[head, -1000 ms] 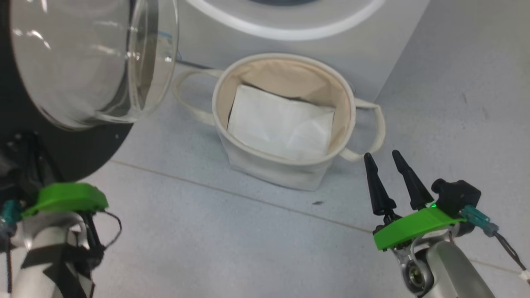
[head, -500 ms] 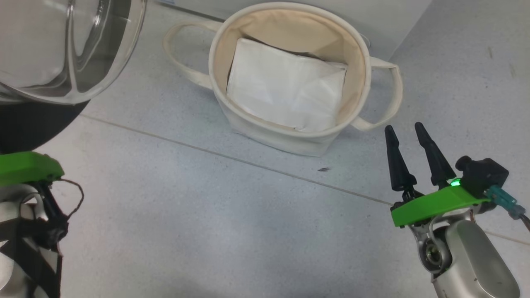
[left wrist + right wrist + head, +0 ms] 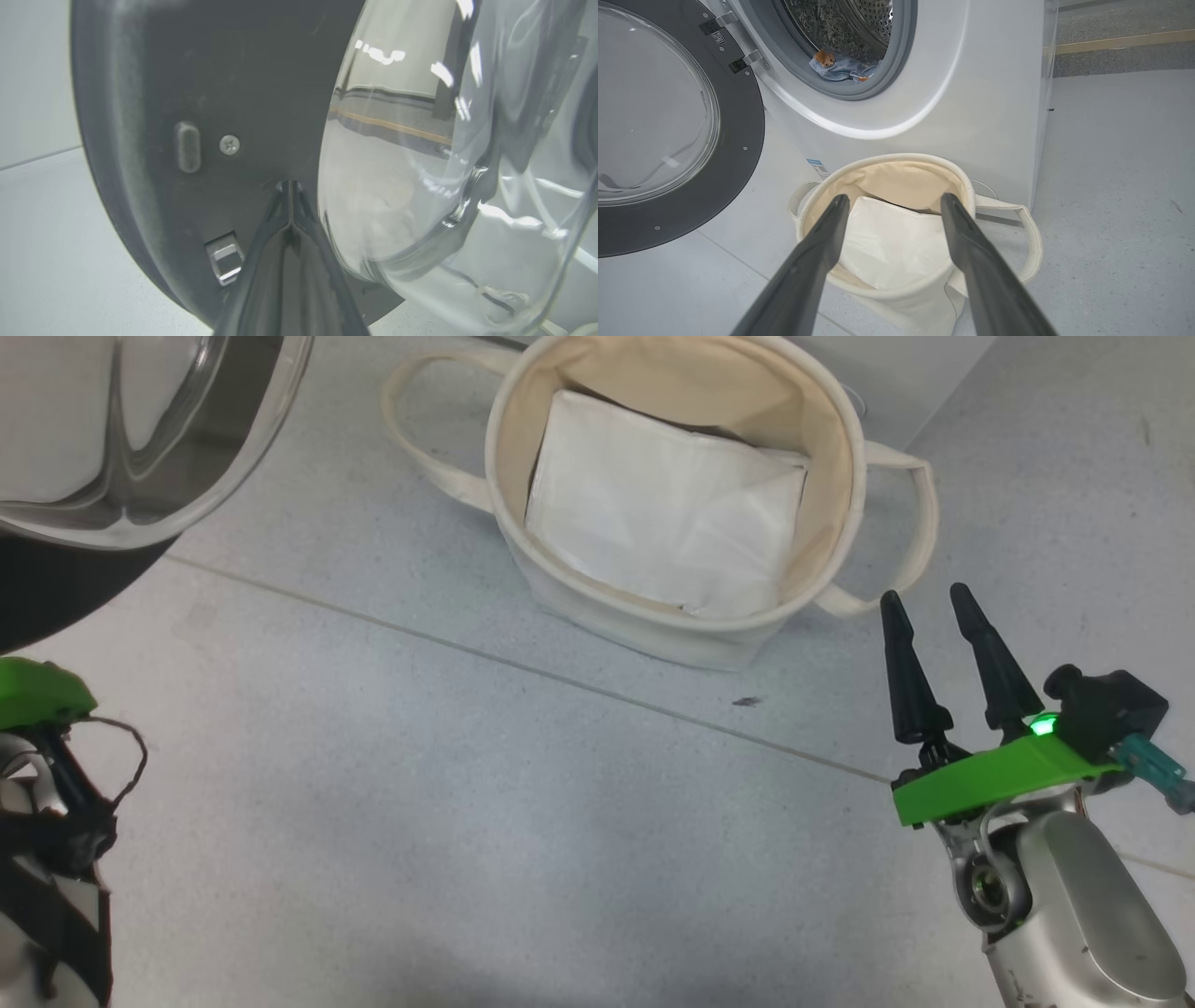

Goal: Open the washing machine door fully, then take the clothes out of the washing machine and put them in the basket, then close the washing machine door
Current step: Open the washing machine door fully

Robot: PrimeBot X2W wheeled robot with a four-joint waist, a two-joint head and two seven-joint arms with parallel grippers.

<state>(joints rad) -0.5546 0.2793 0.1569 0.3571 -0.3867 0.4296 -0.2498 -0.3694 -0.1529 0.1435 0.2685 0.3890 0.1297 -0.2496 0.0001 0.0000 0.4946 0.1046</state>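
Observation:
The washing machine [image 3: 971,93] stands with its door [image 3: 738,154] swung open to the left. Light blue clothes [image 3: 840,67] with an orange-brown figure lie at the drum's front lip. The basket [image 3: 887,158] sits on the floor below the opening. My left gripper [image 3: 288,184] is shut, its tips at the door's black inner rim [image 3: 187,70] beside the glass bowl [image 3: 444,186]; I cannot tell whether they touch. My right gripper [image 3: 924,597] is open and holds nothing, just right of the basket [image 3: 672,625]. In the right wrist view, the right gripper [image 3: 892,200] points at the basket.
A flat white folded sheet [image 3: 663,504] lies inside the basket. The door's glass bowl [image 3: 140,429] bulges over the floor at the upper left. A metal latch [image 3: 224,256] sticks out of the door rim. Grey floor [image 3: 420,803] lies between my arms.
The head view has tilted down: the machine front has slid out of the top and the basket sits higher. The right gripper stays open and the left arm stays by the door.

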